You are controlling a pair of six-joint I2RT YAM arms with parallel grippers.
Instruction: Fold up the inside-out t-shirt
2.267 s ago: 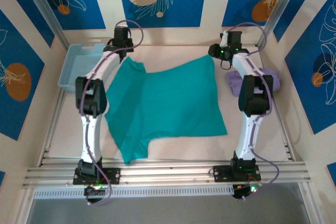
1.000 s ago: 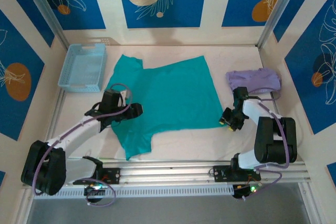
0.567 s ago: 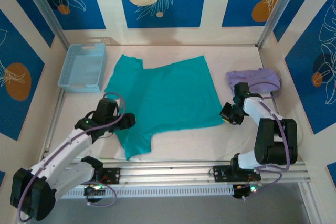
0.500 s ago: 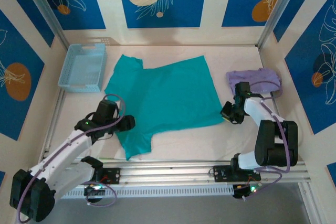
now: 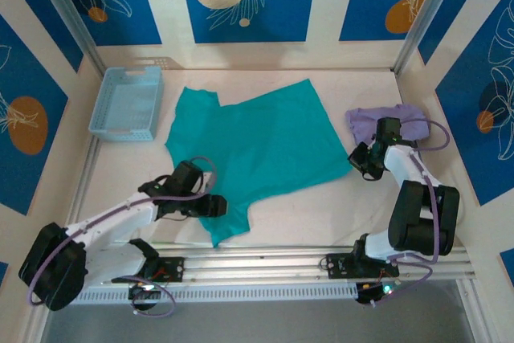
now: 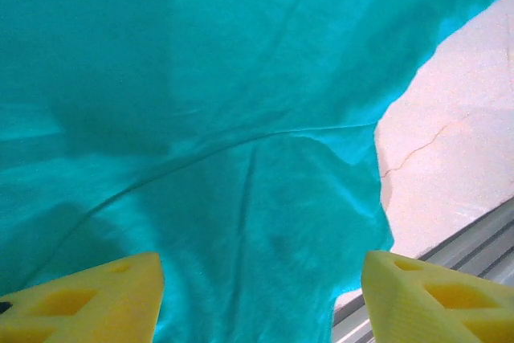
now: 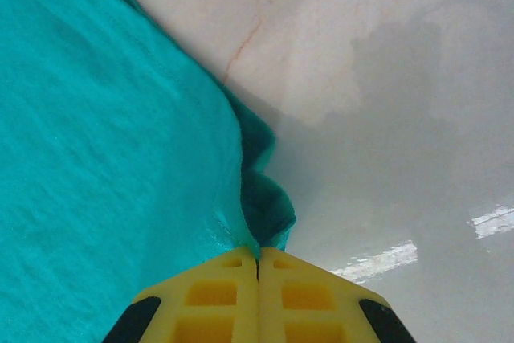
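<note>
Two arms work over one teal inside-out t-shirt point(image 5: 257, 142), which lies spread almost flat on the pale table point(image 5: 321, 206), beginning just to the right of the light-blue basket point(image 5: 127, 131). One of its sleeves reaches up close to the basket's right wall. The left gripper point(image 5: 217, 206) sits to the right of the basket and nearer the arm bases, over the shirt's other sleeve. In the left wrist view this gripper point(image 6: 259, 267) has its jaws set wide apart with nothing between them but the wrinkled teal cloth below. Whether the tips touch the fabric cannot be told. The right gripper point(image 5: 363, 162) is well apart from the basket, at the corner of the shirt farthest from it. In the right wrist view that gripper point(image 7: 259, 253) has its jaws pressed fully together. A small bunched fold of the shirt's edge runs into their tips, so it appears pinched there, with bare table just beside it. A lavender garment point(image 5: 401, 118) lies crumpled beyond that corner, on the side of the shirt away from the basket, and the right arm passes over its near edge.
</note>
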